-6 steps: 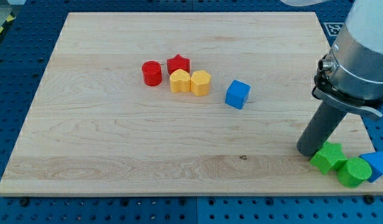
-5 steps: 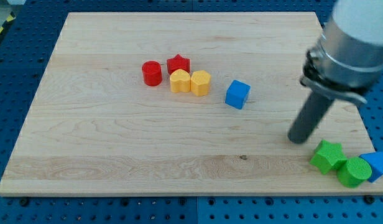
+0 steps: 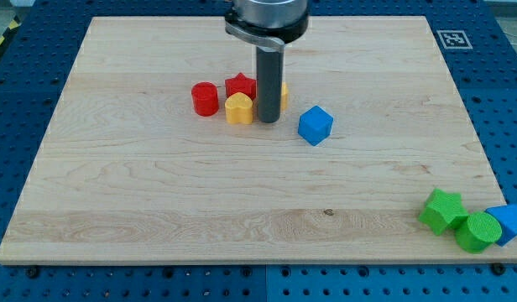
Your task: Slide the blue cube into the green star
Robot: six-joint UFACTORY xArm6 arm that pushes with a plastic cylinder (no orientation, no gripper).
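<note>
The blue cube [image 3: 315, 125] sits near the middle of the wooden board, slightly right. The green star [image 3: 443, 210] lies at the board's bottom right corner, far from the cube. My tip [image 3: 268, 121] stands just left of the blue cube, with a small gap between them. It is in front of a yellow block, which the rod mostly hides.
A red cylinder [image 3: 206, 98], a red star [image 3: 239, 85] and a yellow block [image 3: 238, 108] cluster left of the rod. A green cylinder [image 3: 477, 231] and a second blue block [image 3: 507, 221] sit beside the green star at the board's [image 3: 158, 210] bottom right edge.
The rod has swept from beside the green star at the bottom right up and left to the yellow blocks. The blue cube has shifted slightly left and turned.
</note>
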